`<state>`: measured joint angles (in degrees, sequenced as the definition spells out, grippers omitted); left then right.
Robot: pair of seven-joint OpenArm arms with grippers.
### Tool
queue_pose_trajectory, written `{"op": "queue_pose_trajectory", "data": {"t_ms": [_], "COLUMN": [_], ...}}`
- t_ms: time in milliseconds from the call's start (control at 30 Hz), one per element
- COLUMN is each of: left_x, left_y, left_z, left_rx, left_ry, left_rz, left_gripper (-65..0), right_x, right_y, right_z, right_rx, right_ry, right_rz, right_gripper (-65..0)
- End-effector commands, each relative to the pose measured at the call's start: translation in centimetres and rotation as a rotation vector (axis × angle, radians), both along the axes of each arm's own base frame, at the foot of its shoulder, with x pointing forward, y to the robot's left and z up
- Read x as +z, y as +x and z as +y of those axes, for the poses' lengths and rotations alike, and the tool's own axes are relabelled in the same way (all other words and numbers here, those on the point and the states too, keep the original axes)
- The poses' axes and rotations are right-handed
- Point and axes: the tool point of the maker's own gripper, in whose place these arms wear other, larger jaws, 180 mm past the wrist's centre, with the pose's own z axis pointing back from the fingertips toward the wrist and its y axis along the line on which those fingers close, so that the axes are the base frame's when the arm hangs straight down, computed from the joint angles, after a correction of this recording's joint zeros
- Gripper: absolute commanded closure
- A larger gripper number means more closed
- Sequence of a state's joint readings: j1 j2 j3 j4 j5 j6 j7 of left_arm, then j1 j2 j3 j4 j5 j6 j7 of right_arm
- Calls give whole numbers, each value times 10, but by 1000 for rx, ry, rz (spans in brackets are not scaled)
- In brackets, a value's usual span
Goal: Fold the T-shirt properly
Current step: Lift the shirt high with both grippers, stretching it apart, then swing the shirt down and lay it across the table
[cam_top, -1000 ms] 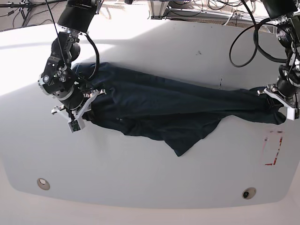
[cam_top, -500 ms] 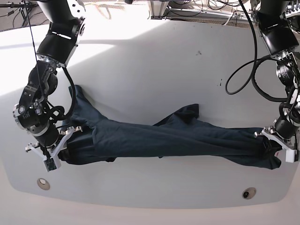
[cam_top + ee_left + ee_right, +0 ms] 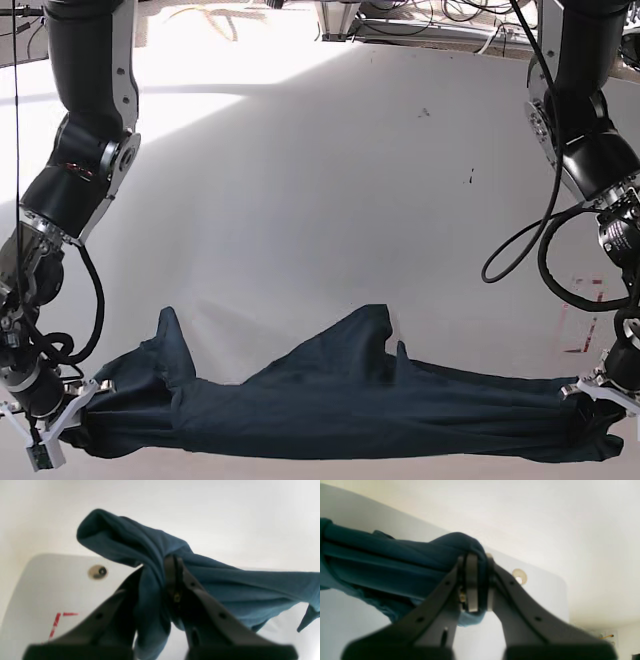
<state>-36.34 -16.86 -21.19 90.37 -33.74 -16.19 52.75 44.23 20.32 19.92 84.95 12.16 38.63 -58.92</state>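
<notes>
Base view: the T-shirt (image 3: 330, 415) hangs stretched in a long, bunched band between my two arms, along the near edge of the white tabletop (image 3: 330, 180). One loose flap (image 3: 350, 335) and a sleeve (image 3: 168, 345) hang over the tabletop behind the band.

Left wrist view: my left fingers (image 3: 172, 562) are closed on a gathered end of the T-shirt (image 3: 225, 580); a fold of cloth bulges out past the tips, and the rest runs off to that view's right. Below lie a round fitting (image 3: 98, 572) in the tabletop and red tape marks (image 3: 58, 622).

Right wrist view: my right fingers (image 3: 476, 560) are clamped on the other end of the T-shirt (image 3: 382, 562), the cloth wrapping over the tips and trailing to that view's left in lengthwise folds. A second round fitting (image 3: 519, 576) shows just beyond them, near the tabletop's rounded corner.

In the base view my left fingers (image 3: 600, 400) sit at the picture's right and my right fingers (image 3: 70, 405) at its left.
</notes>
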Motion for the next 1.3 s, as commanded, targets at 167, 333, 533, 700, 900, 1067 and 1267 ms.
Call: {"op": "queue_pose_trajectory", "data": {"t_ms": [167, 333, 533, 700, 900, 1067, 1267], "left_x": [62, 57, 52, 12, -49, -109, -163], "left_y": [1, -4, -6, -9, -22, -51, -86], "left_z": [6, 4, 4, 4, 4, 23, 27], "left_rx": [58, 59, 58, 55, 52, 97, 57], "left_ry": [32, 41, 44, 45, 49, 32, 92], "left_rz": [-152, -151, -143, -61, 70, 202, 322], "left_gripper": [-11, -11, -11, -11, -11, -11, -11], "right_x": [94, 104, 70, 22, -49, -111, -160], "right_y": [7, 8, 5, -13, -41, -78, -120], "right_z": [-26, -22, -22, -28, -25, -20, -7], "right_rx": [-55, -48, -42, -63, -75, -89, -83], "right_ry": [-14, -47, -52, -52, -33, -10, -10], "right_rz": [-164, -177, -109, -41, 75, 186, 286], "right_gripper": [0, 0, 0, 0, 0, 0, 0]}}
